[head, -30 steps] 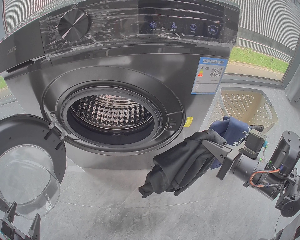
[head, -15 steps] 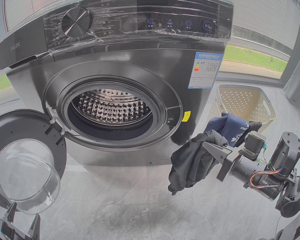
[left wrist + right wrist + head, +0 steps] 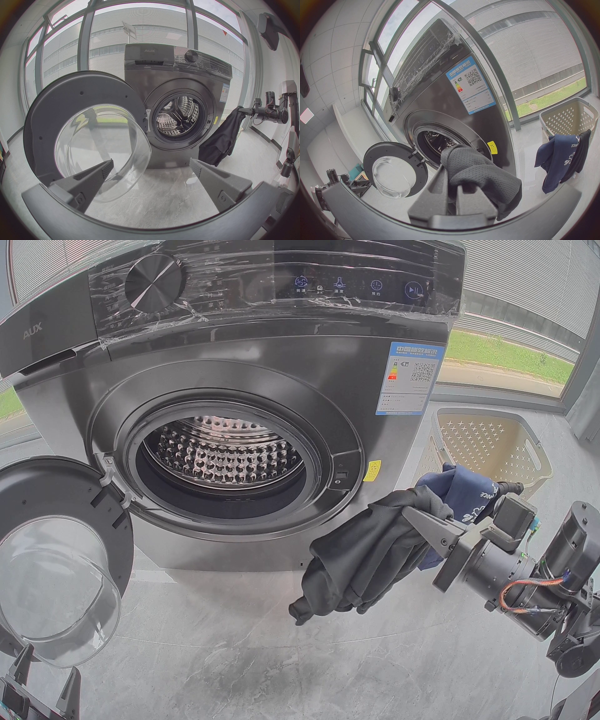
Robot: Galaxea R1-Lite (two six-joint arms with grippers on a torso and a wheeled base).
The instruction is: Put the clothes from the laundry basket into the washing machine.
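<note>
Left gripper (image 3: 50,664) sits low by the open door (image 3: 56,534), spread wide and empty. The washing machine (image 3: 281,365) drum is bare. Mid-carry, the dark garment (image 3: 362,552) hangs from the right gripper (image 3: 420,519), clamped tight. Next, likely: raise and swing it into the drum (tail clearing the lip). A blue garment (image 3: 465,490) drapes the laundry basket (image 3: 539,459).

Way in from the front, hemmed at both sides

We find the round drum opening (image 3: 225,459) of the dark grey front-loading washing machine (image 3: 262,365) open, bare grey stone-look floor (image 3: 237,659) before it. Its round door with the clear glass bowl (image 3: 59,521) juts out at the left. At the right a dark grey garment (image 3: 359,555) droops from the right gripper (image 3: 417,518), low before the machine's corner; the beige perforated plastic laundry basket (image 3: 500,440) stands behind.
</note>
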